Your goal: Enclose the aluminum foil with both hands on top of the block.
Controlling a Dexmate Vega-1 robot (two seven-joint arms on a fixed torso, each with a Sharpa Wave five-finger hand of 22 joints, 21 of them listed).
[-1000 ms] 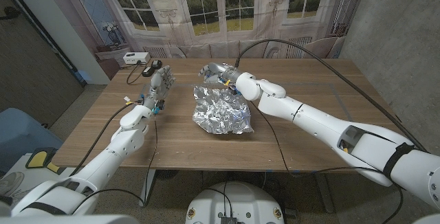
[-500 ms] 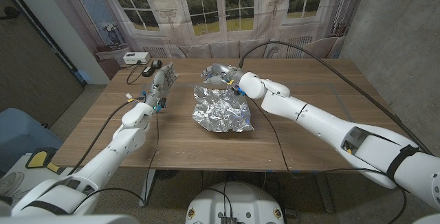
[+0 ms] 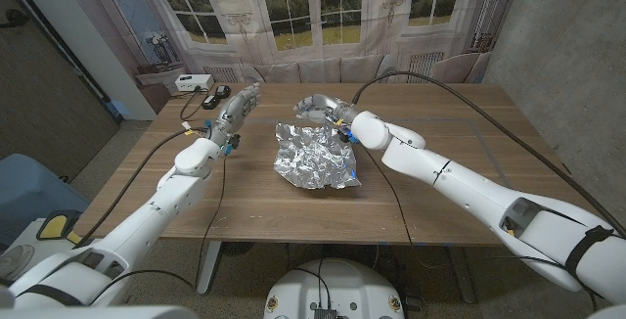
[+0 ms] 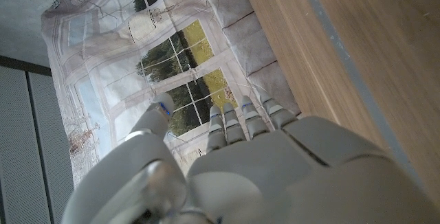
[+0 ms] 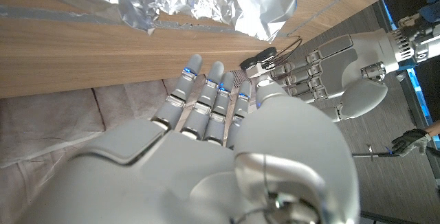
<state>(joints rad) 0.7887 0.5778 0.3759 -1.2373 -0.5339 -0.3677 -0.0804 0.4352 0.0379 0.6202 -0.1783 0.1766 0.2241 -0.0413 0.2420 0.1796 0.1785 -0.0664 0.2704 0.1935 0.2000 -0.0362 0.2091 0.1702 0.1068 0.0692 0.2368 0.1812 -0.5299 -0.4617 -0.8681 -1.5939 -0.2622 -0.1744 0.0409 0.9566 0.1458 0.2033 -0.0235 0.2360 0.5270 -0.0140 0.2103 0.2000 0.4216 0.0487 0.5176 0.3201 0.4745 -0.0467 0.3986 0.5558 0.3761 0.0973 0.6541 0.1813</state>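
Foil: one crumpled sheet of aluminum foil (image 3: pixel 315 157) lies mounded on the wooden table (image 3: pixel 460 177), about mid-table and a little toward the far side. Whatever sits under it is hidden by the foil. In the right wrist view its shiny edge (image 5: pixel 206 1) lies on the wood just beyond the fingertips.

Left hand: the left hand (image 3: pixel 236 112) is raised near the table's far left part, well apart from the foil. Its fingers (image 4: pixel 240 117) are extended and held close side by side, holding nothing.

Right hand: the right hand (image 3: pixel 320 105) hovers just behind the foil's far edge, near it; whether it touches cannot be told. Its fingers (image 5: pixel 206 97) are partly curled, gripping nothing.

Edges: the foil's near edge sits well back from the table's near edge. A bare strip of wood separates the foil from the left hand. The table's right half is bare wood except for a black cable (image 3: pixel 460 89) arching over it.

Room to move: open wood lies on the foil's left, right and near sides.

Counts: one foil sheet, two robot hands, one table.

Other things: a white box (image 3: pixel 193 82) and a small dark device (image 3: pixel 217 92) sit at the far left corner, beyond the left hand.
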